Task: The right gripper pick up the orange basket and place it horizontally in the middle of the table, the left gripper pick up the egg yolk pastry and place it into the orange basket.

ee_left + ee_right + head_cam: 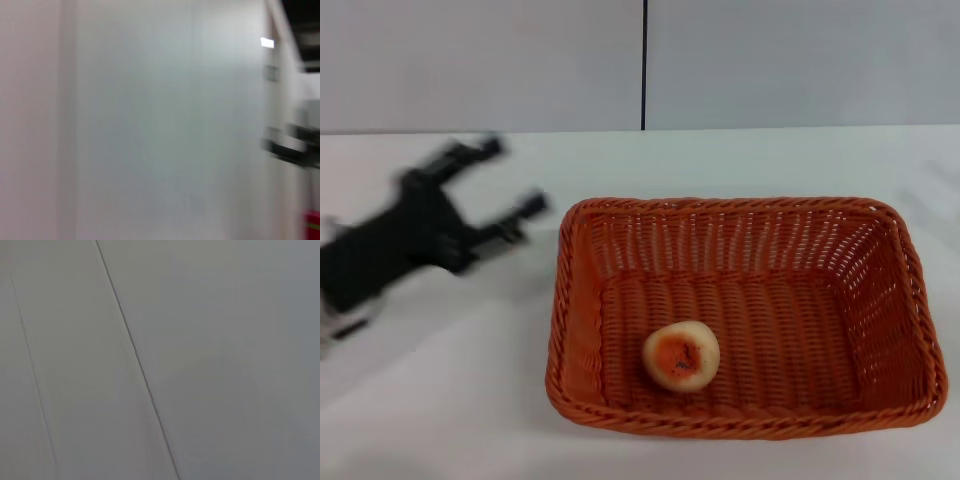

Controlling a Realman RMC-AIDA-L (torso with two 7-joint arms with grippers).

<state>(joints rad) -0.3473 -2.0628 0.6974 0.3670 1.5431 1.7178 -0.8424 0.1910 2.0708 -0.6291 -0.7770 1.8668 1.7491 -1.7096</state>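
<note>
Lay lengthwise across the white table (440,400), the orange basket (582,300), set toward the middle and a little to the robot's right; rested inside it, on the woven floor near the front-left corner, the egg yolk pastry (681,355), orange top upward, clear of the walls; hovered off the basket's left rim, near it and apart from it, the left gripper (510,190), prongs spread wide and holding nothing, smeared in the head view; blurred at the right edge of the left wrist view, the right gripper; little else of use in either wrist view beyond mostly pale surface. Judged from this: both placements apparently done, with only a clean retreat of the arm left. Risks from here: a sweep of the spread prongs back toward the braided rim, enough to snag the weave and drag or skew the basket off its horizontal lie; a jolt to the light wicker, enough to roll the round pastry across the floor or tip it onto its orange top; less likely, a low pass scraping the tabletop.
</note>
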